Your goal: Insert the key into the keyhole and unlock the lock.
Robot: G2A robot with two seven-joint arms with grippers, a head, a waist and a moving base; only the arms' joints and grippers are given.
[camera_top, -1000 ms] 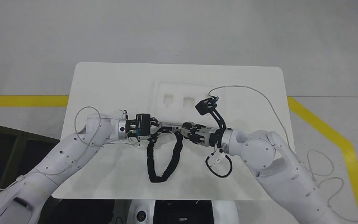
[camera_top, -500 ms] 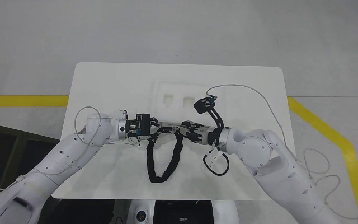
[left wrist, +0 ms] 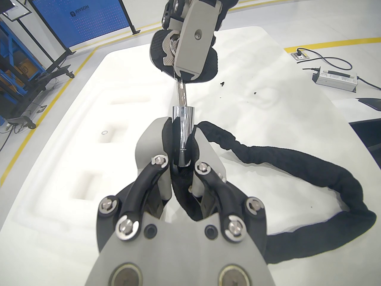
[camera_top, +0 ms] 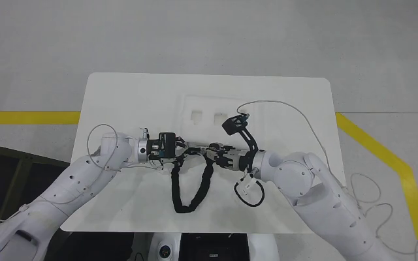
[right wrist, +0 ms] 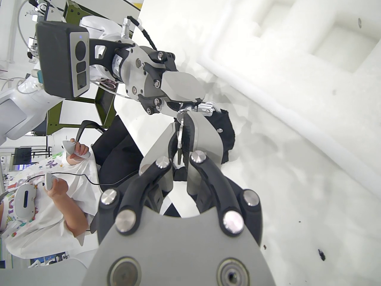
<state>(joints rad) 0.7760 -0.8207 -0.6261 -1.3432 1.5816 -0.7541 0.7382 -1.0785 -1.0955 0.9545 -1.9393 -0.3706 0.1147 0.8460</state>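
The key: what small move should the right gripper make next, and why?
Probably push the key straight on into the lock. The right gripper holds it with its tip at the keyhole, most of the blade bare, in line with the lock, which the left gripper clamps.

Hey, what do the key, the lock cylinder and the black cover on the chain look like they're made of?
Key: bare metal, with a dull silver blade.
Lock cylinder: polished metal, probably chromed, given the mirror-bright highlights.
Chain cover: black woven fabric, matte and wrinkled; what is inside it is hidden.
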